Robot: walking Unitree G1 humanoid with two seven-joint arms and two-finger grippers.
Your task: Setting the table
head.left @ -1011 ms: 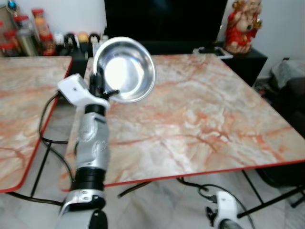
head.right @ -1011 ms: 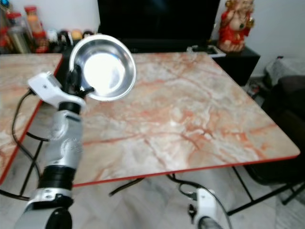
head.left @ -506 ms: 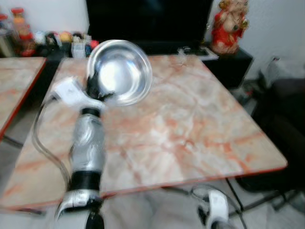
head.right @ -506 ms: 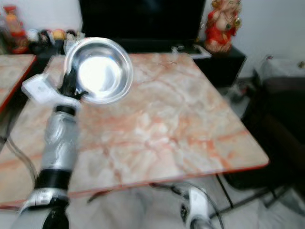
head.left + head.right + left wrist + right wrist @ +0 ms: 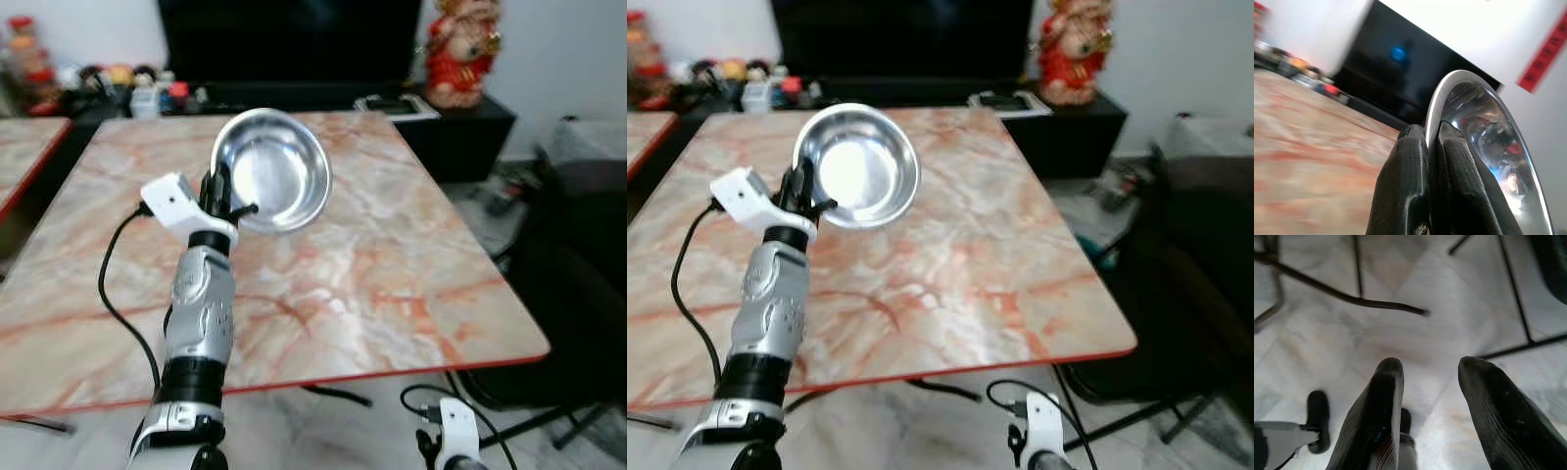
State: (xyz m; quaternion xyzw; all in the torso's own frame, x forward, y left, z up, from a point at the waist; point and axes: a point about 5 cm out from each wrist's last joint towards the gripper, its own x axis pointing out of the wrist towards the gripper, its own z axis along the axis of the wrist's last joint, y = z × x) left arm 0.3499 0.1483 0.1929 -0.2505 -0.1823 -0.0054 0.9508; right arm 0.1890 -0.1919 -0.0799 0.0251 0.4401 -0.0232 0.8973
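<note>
Head views: marble-patterned table (image 5: pixel 392 255), red-edged, before a dark cabinet. Left gripper (image 5: pixel 217 191), arm raised, holds steel bowl (image 5: pixel 274 181) tilted above the tabletop; advisable to level it before lowering.
Left wrist view: fingers (image 5: pixel 1405 186) clamp the bowl's rim.
Right wrist view: right gripper (image 5: pixel 1432 396) hangs low, parted, empty.

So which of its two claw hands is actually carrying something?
The left gripper: its black fingers pinch the rim of a shiny round steel bowl above the marble-patterned table. The right gripper hangs open over the floor.
</note>
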